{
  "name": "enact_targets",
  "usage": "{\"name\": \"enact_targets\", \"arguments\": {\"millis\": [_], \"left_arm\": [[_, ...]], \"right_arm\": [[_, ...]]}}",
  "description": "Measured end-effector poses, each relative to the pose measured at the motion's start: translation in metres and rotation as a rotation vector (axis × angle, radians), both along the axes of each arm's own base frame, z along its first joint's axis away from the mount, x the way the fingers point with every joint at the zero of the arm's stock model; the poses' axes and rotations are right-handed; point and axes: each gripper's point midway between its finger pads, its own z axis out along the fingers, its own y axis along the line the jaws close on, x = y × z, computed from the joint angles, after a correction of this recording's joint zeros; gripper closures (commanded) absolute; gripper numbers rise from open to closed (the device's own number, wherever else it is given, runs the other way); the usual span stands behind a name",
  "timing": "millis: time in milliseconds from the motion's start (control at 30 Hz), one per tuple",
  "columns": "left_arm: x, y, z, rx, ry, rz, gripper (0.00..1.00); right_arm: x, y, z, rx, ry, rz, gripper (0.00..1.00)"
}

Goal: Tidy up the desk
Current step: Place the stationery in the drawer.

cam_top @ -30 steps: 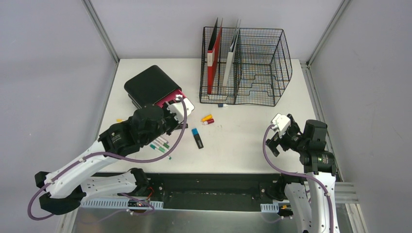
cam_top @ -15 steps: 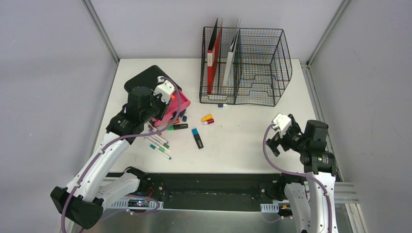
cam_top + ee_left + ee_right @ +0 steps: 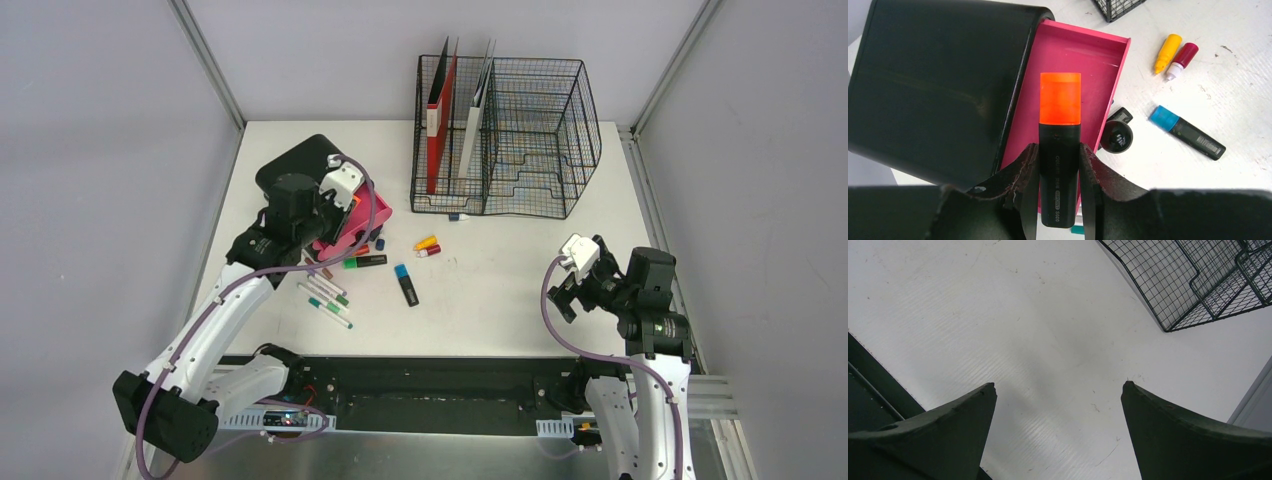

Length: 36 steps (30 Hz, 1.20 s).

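At the near edge, about 4 o'clock, the right gripper (image 3: 1058,384) hangs over bare desk (image 3: 500,290), jaws spread wide with nothing between them. The desk itself runs under both arms and out to the grey walls. At 8 o'clock thin pens (image 3: 325,296) lie loose, and a blue marker (image 3: 1188,132) lies just past them toward the centre. Farther on, at 10 o'clock, the left gripper (image 3: 1060,152) is clamped on the black barrel of an orange marker (image 3: 1060,100), cap pointing to 12 o'clock along a pink tray (image 3: 1088,55) that sticks out of a black case (image 3: 938,80). Dropping the marker into that tray looks like the step in hand. The tray is narrow and the barrel hangs near its right wall, so a release from height could bounce the marker off the rim and send it rolling among the pens. How high it hangs cannot be told. Lowering first brings another risk: a finger could catch a wall and shove the tray, or nudge the black marker (image 3: 1116,137) lying against its right side. Beyond, at 1 o'clock, a small yellow bottle (image 3: 1168,50) and a small red bottle (image 3: 1184,56) lie short of the rack (image 3: 520,130) at 12 o'clock.
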Motion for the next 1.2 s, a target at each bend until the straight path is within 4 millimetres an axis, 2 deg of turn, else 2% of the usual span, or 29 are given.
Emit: {"name": "enact_targets", "arguments": {"millis": [100, 200, 300, 400, 600, 800, 900, 967, 1200], "left_arm": [[0.002, 0.0, -0.006, 0.004, 0.017, 0.008, 0.77], [0.002, 0.004, -0.007, 0.006, 0.022, 0.033, 0.47], [0.004, 0.005, -0.006, 0.004, 0.015, 0.048, 0.31], [0.005, 0.006, -0.005, -0.004, 0.012, 0.067, 0.26], [0.003, 0.007, -0.002, -0.015, 0.0, 0.07, 0.25], [-0.002, 0.009, 0.006, -0.032, -0.027, 0.071, 0.21], [-0.005, 0.007, 0.011, -0.052, -0.039, 0.063, 0.11], [-0.008, 0.002, 0.016, -0.091, -0.042, 0.041, 0.02], [-0.03, -0.037, 0.034, -0.33, 0.0, -0.087, 0.01]], "right_arm": [[0.0, 0.0, 0.0, 0.001, 0.0, 0.0, 0.01], [0.0, 0.0, 0.0, 0.002, 0.0, 0.001, 0.01], [0.0, 0.0, 0.0, 0.002, 0.001, 0.001, 0.01], [0.0, 0.0, 0.0, 0.002, 0.001, 0.0, 0.01], [0.0, -0.001, 0.0, 0.002, 0.001, -0.003, 0.01], [0.0, 0.0, 0.0, 0.005, 0.001, -0.001, 0.01], [-0.001, 0.0, 0.0, 0.005, 0.001, 0.003, 0.01], [-0.001, 0.0, 0.0, 0.005, 0.002, 0.004, 0.01], [-0.003, 0.003, -0.002, 0.012, 0.012, 0.021, 0.01]]}}
